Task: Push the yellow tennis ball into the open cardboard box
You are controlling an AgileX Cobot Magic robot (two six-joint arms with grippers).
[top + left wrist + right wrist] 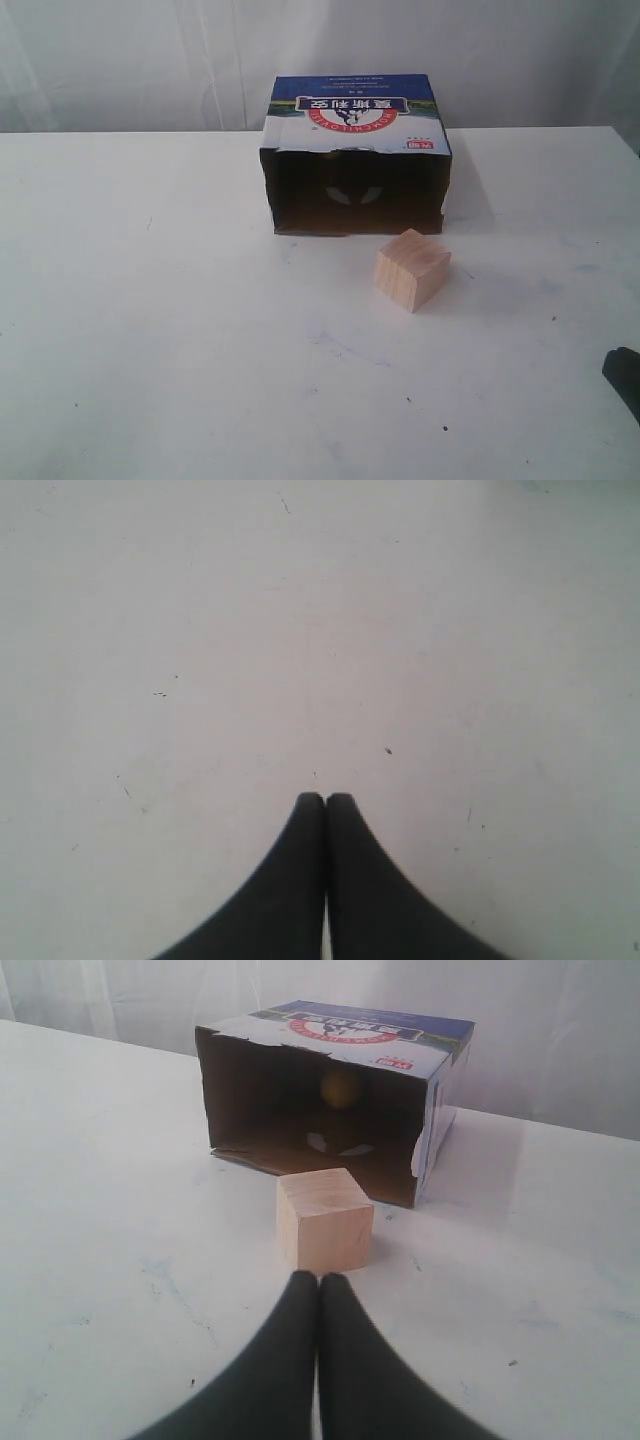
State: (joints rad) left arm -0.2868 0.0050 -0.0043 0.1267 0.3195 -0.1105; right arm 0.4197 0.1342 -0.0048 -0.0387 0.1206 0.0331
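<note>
The open cardboard box (355,115) lies on its side at the back of the white table, its dark mouth facing the front. In the right wrist view the yellow tennis ball (340,1088) shows dimly deep inside the box (300,1090), near its back wall. The exterior view does not show the ball in the dark interior. My right gripper (319,1278) is shut and empty, well above the table, to the front and right of the wooden cube and the box mouth. Its dark tip (622,375) shows at the exterior view's right edge. My left gripper (325,798) is shut and empty over bare table.
A pale wooden cube (412,268) stands on the table just in front of the box's right corner; the same cube (325,1220) sits between my right gripper and the box mouth. A white curtain hangs behind the table (150,330).
</note>
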